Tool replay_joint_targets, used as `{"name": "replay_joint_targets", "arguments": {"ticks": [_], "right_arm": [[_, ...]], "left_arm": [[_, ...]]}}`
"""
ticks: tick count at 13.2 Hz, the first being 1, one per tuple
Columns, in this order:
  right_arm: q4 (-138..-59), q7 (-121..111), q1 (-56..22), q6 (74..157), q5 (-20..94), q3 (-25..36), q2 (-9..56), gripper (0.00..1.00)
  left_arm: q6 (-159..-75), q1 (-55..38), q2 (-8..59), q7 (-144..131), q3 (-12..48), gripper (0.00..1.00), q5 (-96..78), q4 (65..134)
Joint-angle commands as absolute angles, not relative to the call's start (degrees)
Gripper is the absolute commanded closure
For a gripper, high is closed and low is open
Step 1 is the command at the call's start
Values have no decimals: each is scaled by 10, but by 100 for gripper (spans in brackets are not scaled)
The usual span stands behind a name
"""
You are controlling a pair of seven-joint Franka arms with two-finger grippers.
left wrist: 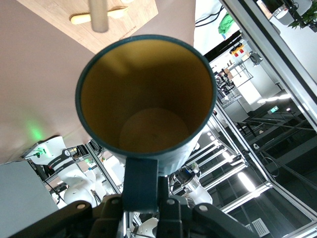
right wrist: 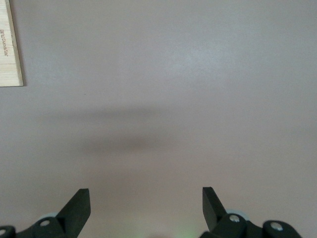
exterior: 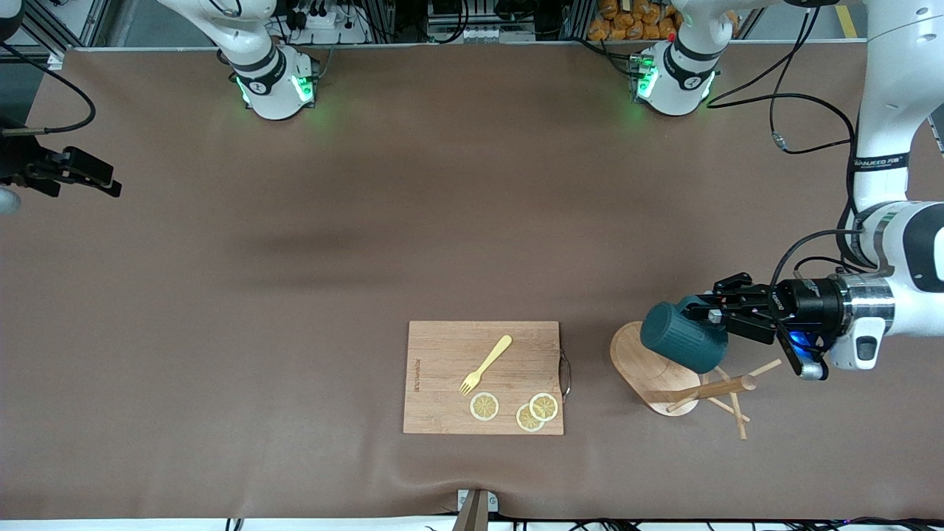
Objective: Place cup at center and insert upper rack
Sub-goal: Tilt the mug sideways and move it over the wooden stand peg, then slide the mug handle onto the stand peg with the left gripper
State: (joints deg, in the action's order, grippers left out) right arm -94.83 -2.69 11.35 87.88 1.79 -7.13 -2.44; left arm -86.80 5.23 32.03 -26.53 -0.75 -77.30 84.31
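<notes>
Brown cloth covers the whole table [exterior: 295, 295], and at the right arm's end the right gripper [exterior: 81, 177] waits with its jaws spread wide and nothing between them. Nearer the front camera, about midway along, lies a cutting board [exterior: 483, 377] carrying a yellow fork [exterior: 485, 363] and three lemon slices [exterior: 516, 409]. Toward the left arm's end stands the upper rack [exterior: 667, 376], its oval base flat on the cloth. Over that base the left gripper [exterior: 712, 316] is clamped on the handle of the cup [exterior: 682, 337], which hangs tipped on its side.

My judgement is that the cup is being put onto the rack. To do it well, line the cup up with a peg first, then slide it on before letting go.

The left wrist view looks straight into the cup's yellowish inside [left wrist: 148, 94] and shows the handle [left wrist: 140, 183] pinched between the fingers, which the front view hardly reveals. Only the right wrist view shows those open fingers [right wrist: 79, 206] hovering above bare cloth beside the board's edge [right wrist: 10, 44]
</notes>
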Motion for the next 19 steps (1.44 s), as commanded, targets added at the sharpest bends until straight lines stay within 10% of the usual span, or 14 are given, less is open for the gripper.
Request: {"name": "replay_joint_targets", "arguments": {"ticks": [1, 19], "right_arm": [[-958, -24, 113, 879, 9, -74, -31, 0], [-952, -13, 111, 853, 10, -75, -35, 0]], "left_arm": [[-864, 54, 316, -243, -7, 100, -786, 858], [-846, 91, 352, -185, -6, 100, -802, 867]]}}
